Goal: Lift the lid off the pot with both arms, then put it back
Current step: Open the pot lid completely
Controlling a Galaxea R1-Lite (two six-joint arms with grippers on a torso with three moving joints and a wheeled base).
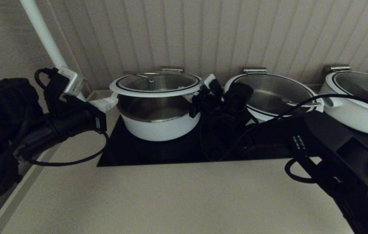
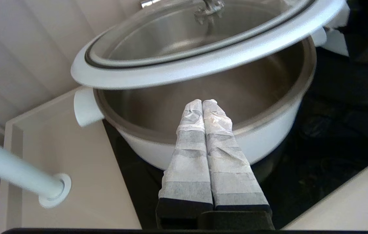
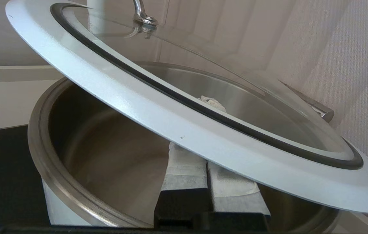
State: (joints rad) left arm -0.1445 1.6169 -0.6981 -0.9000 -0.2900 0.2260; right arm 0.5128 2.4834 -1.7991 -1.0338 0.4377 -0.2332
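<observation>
The lid (image 1: 158,91), glass with a white rim and a steel handle, hangs tilted above the pot (image 1: 159,128), which stands open on the black cooktop (image 1: 122,152). My left gripper (image 1: 108,103) is shut at the pot's left side. In the left wrist view its tips (image 2: 202,102) point over the pot's (image 2: 268,136) rim, just under the lid (image 2: 203,65); contact cannot be seen. My right gripper (image 1: 203,88) is shut at the pot's right side. In the right wrist view its fingers (image 3: 184,162) lie under the lid's rim (image 3: 171,110), over the pot (image 3: 106,156).
Two wider white pots (image 1: 281,97) (image 1: 359,100) stand to the right along the ribbed wall. A white pole (image 1: 46,35) rises behind my left arm. Beige counter (image 1: 171,195) stretches in front of the cooktop.
</observation>
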